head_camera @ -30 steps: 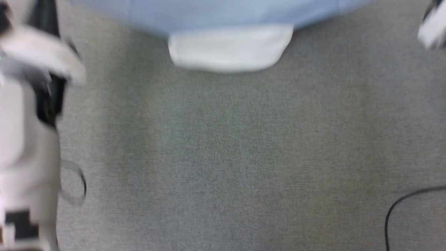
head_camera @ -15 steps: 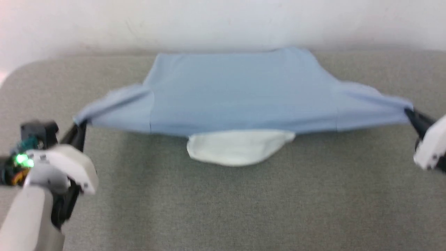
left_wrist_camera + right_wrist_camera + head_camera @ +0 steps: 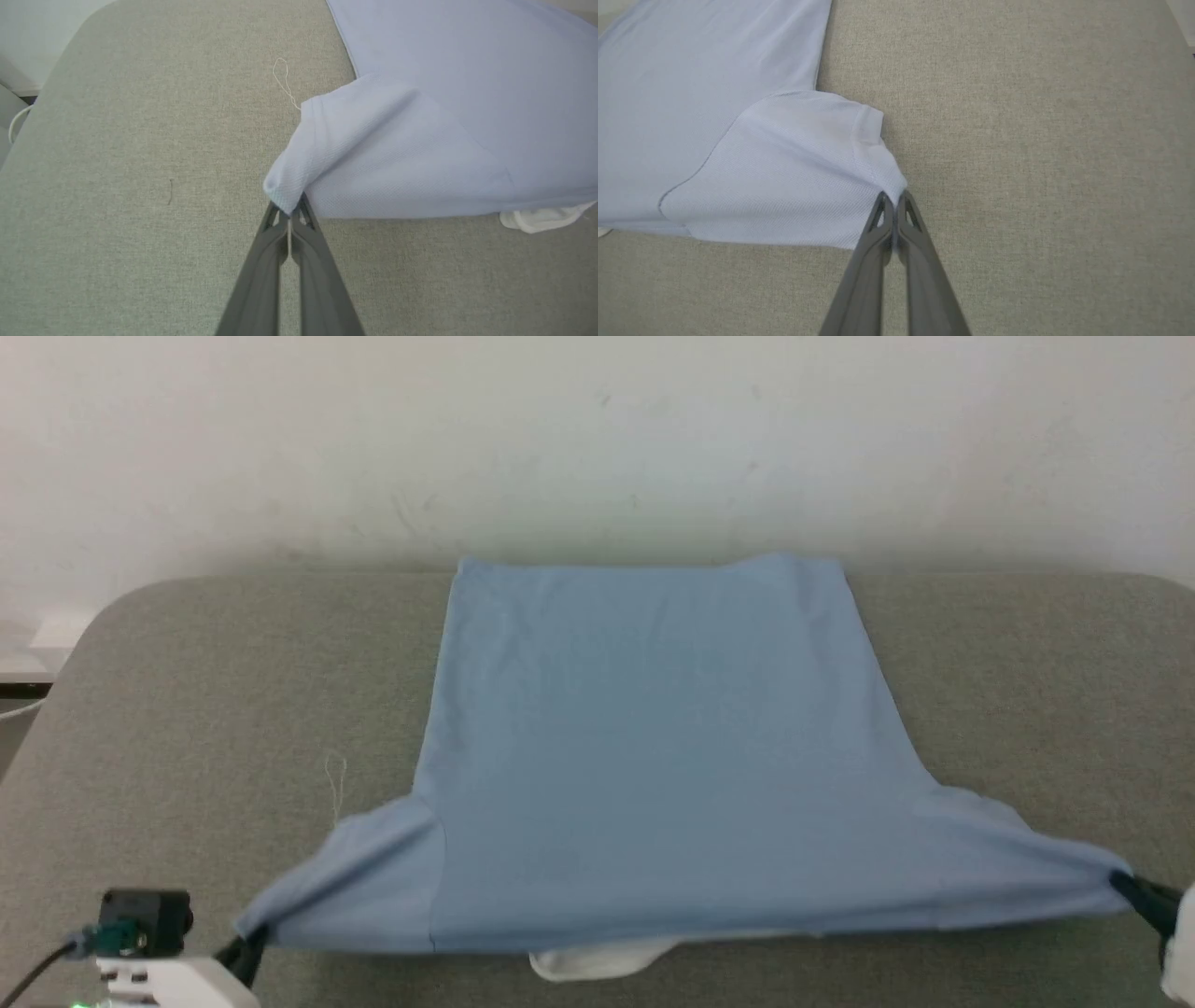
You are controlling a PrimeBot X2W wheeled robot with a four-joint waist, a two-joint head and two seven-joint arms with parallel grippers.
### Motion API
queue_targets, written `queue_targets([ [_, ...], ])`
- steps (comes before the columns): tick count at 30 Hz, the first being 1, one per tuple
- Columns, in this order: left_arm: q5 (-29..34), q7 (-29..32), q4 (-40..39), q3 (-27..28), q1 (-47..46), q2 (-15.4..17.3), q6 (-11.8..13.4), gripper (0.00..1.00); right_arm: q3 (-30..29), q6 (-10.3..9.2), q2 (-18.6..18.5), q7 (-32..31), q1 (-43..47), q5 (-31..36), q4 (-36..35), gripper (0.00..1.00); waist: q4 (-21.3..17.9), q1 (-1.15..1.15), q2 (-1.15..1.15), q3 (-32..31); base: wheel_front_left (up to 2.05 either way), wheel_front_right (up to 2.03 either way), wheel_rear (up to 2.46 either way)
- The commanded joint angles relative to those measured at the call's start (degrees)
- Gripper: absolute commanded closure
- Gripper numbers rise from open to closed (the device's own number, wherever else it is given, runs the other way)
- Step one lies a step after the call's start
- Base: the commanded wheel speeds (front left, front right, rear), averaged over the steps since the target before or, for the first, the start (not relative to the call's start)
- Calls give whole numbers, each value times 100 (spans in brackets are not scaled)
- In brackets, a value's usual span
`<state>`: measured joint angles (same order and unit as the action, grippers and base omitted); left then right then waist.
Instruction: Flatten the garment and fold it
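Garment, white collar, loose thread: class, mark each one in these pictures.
garment (image 3: 644, 747), head view, middle of the blue body.
white collar (image 3: 588, 966), head view, part peeking out below.
loose thread (image 3: 279, 59), left wrist view, its loop.

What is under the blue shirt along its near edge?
A white collar pokes out from beneath the shirt at its near edge, on the grey table. The rest of the collar and the shirt's underside are covered.

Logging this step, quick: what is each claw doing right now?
Left claw: closed, gripping the garment at the tip of its left-side sleeve.
Right claw: closed, gripping the tip of the right-side sleeve.
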<state>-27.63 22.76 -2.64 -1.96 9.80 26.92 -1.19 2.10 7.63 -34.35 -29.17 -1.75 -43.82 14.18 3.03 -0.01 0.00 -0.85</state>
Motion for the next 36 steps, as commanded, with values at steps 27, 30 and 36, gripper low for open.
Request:
queue_targets([
  [27,-886,810,-1139,-664,473,-703,-3,100,-1676,-14,1055,-1924,514,1189,-1951,0,516,1,0,756,0,0,0],
  [30,-979,753,-1281,-696,379,-819,-21,100,-1475,-14,1011,-1906,-70,1166,-1995,0,635,1,0,1120,0,0,0],
  [36,-885,590,-1549,-870,94,-920,-131,100,-1090,-14,746,-2075,-1543,1277,-1598,0,1046,1,0,2004,0,0,0],
])
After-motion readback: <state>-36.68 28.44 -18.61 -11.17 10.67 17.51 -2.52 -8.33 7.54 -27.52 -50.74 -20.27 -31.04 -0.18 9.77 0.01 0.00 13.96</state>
